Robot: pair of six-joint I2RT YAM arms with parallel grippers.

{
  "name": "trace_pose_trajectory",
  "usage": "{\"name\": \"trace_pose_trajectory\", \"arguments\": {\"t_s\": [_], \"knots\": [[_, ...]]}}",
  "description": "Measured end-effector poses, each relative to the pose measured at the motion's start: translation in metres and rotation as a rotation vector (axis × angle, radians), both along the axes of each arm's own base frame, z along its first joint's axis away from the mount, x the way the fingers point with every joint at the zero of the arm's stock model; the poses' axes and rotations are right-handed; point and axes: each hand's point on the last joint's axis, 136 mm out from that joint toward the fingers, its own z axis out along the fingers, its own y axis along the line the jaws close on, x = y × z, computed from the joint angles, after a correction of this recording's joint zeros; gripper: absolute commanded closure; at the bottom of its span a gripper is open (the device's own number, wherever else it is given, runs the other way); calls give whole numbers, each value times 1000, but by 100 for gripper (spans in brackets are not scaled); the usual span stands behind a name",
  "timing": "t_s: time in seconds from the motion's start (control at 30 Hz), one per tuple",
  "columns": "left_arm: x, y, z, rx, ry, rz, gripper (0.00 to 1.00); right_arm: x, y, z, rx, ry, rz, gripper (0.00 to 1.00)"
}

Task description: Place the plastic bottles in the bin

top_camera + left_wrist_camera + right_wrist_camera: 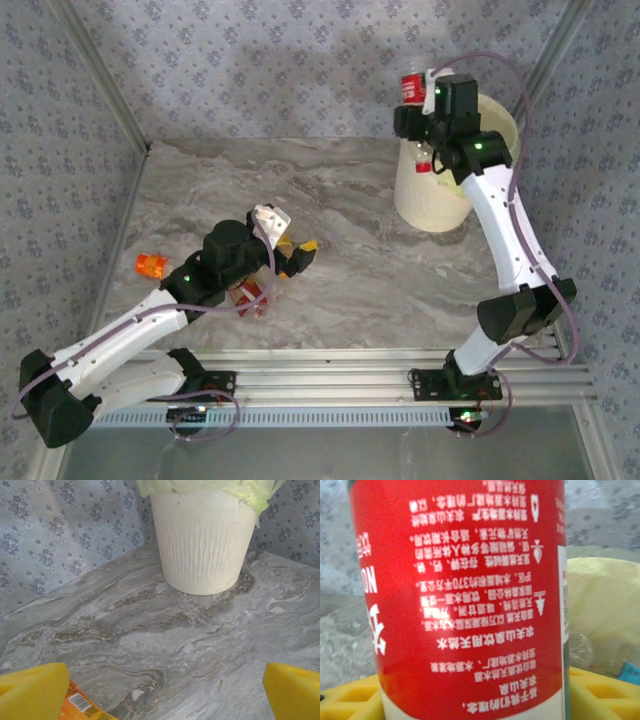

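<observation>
Orange bottle (82, 707) up front, red-label bottle (411, 87) back at the bin (432, 205)
The left jaws gape wide, empty, just by the orange one on the bench (350, 270); the right jaws clamp the red one's label by the bin rim. Probably light, thin, slick plastic: I'd grab mid-body, gently.

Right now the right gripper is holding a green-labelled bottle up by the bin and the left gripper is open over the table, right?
One thing is off: the bottle in the right gripper has a red label, not green, as the right wrist view shows. The rest stands: it is held up by the bin, and the left gripper is open over the table.
</observation>
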Motion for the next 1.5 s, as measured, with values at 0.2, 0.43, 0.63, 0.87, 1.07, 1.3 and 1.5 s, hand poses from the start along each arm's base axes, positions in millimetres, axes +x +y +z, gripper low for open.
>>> {"name": "trace_pose_trajectory", "arguments": {"t_s": [0.2,0.43,0.63,0.87,1.07,1.3,1.5], "knots": [[0,0,0,0,2,-2,0,15,-31,25,37,-68,-94,30],[1,-4,-7,12,17,-11,0,33,-67,34,68,-126,-204,29],[-1,-7,-12,20,34,-33,0,49,-80,28,49,-143,-270,28],[-3,-10,-13,19,40,-50,0,67,-86,6,-3,-114,-307,28],[-3,-10,-14,19,41,-53,0,73,-89,-13,-37,-80,-310,28],[-4,-12,-15,19,46,-63,0,75,-90,-40,-62,-29,-302,24],[-6,-13,-17,24,56,-74,0,75,-91,-68,-68,29,-288,23]]}}
